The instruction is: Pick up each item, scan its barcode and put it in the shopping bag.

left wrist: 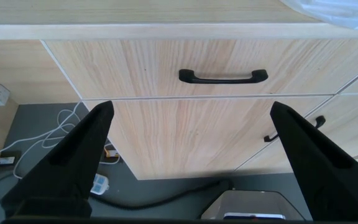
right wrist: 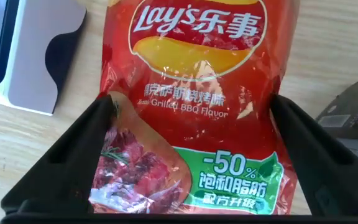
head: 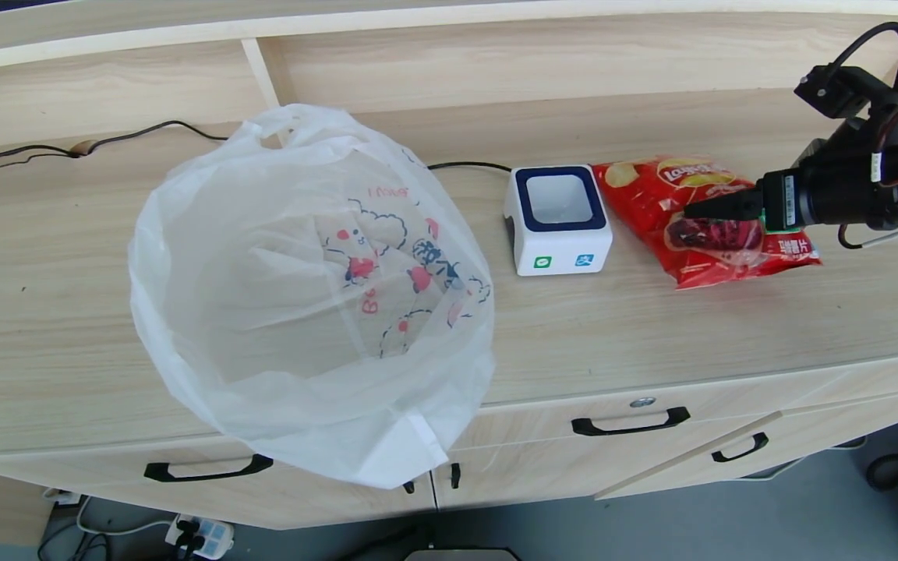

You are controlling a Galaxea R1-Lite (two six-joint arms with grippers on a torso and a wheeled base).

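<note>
Our right gripper point(right wrist: 191, 106) hangs wide open, holding nothing, over the shiny red plastic chip bag point(head: 710, 226), just right of the white square scanner box point(head: 558, 220). We fear the puffy bag could slip free if we pinch softly.

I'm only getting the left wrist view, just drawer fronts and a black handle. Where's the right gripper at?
Observer: The right gripper is over the counter, open and astride a red bag of chips that lies flat.
Operator: Where's the scanner relative to that bag?
Observer: The white barcode scanner stands right beside the chips, on the robot's left of them, with its window facing up.
Operator: And the shopping bag?
Observer: The white plastic shopping bag sits further to the robot's left on the counter, its mouth open and one edge hanging over the counter's front.
</note>
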